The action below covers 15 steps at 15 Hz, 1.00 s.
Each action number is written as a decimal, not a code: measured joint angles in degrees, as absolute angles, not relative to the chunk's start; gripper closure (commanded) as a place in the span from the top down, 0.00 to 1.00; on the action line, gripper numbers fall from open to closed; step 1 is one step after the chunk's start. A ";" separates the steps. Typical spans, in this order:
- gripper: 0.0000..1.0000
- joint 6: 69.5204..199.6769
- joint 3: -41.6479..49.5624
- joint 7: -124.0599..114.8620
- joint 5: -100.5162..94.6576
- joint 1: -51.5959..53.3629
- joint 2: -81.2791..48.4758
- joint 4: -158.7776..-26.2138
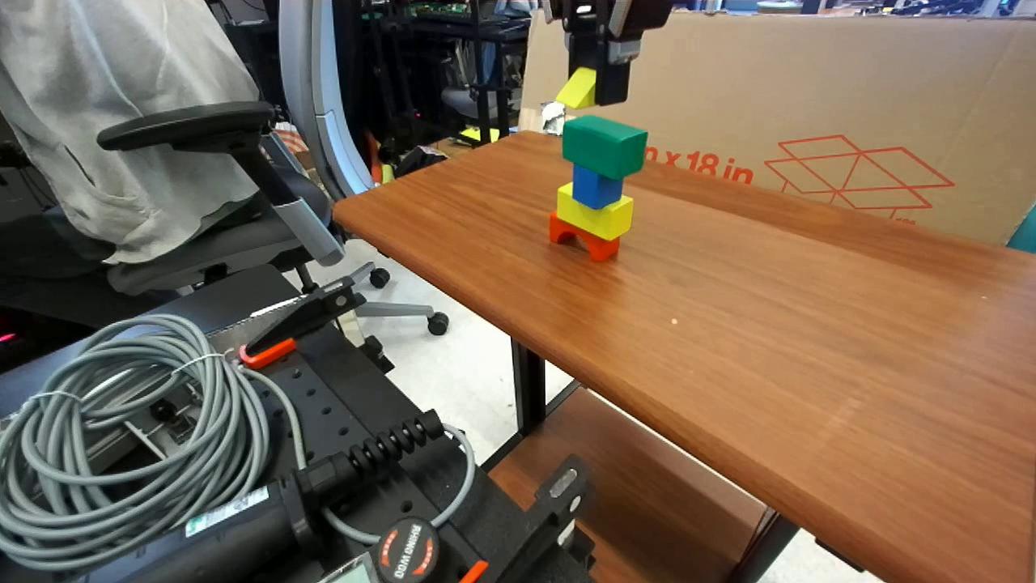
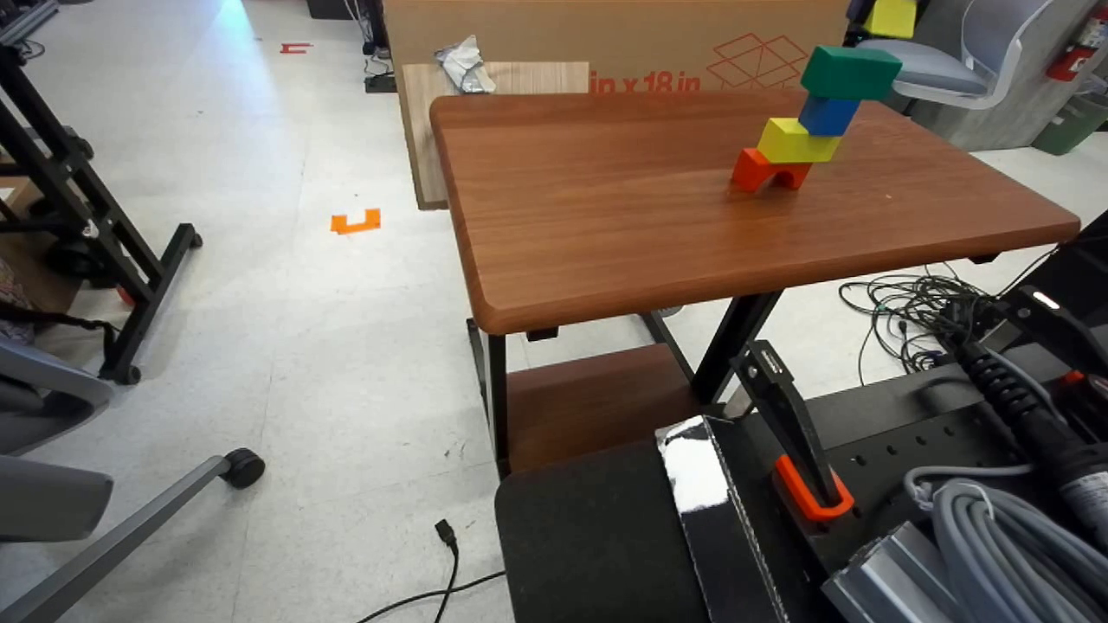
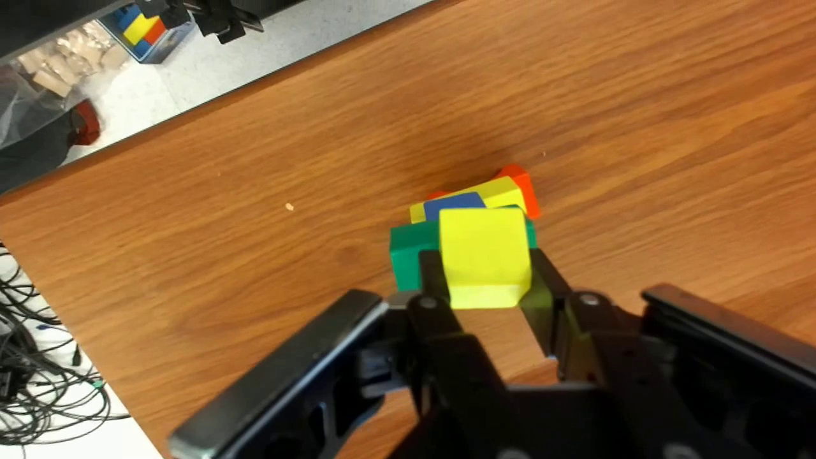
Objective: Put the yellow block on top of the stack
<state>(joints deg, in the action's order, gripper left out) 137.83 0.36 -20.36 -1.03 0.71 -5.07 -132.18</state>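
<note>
- The gripper point(image 3: 488, 274) extends from the bottom edge of the wrist view, clamped on the yellow block point(image 3: 486, 248), with its fingers point(image 3: 433, 275) against two opposite sides of it.
- In that view the yellow block covers much of the green block point(image 3: 411, 245); beyond it, parts of the blue block point(image 3: 454, 204), the lower yellow block point(image 3: 507, 192) and the orange arch point(image 3: 523, 183) peek out.
- A small bin point(image 3: 169, 48) holding coloured blocks point(image 3: 141, 27) shows at upper left, past the edge of the wooden table point(image 3: 255, 268), and tangled black cables point(image 3: 38, 376) lie at lower left.
- In an exterior view, the stack point(image 1: 596, 190) stands on the wooden table: the orange arch at the bottom with its hollow facing down, then the lower yellow block, the blue block and, wider, the green block on top.
- Here the gripper points down, and the yellow block hangs just above the green block, a gap between them.
- A cardboard panel point(image 1: 842, 89) with red print stands behind; an office chair point(image 1: 243, 243) and a coil of grey cable point(image 1: 249, 437) are at left.
- In an exterior view, the yellow block point(image 2: 892, 17) is at the top edge, near the green block but apart from it; little of the gripper shows.
</note>
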 measured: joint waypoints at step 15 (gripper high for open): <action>0.99 137.84 1.03 -20.37 -2.03 0.73 -8.80 -129.09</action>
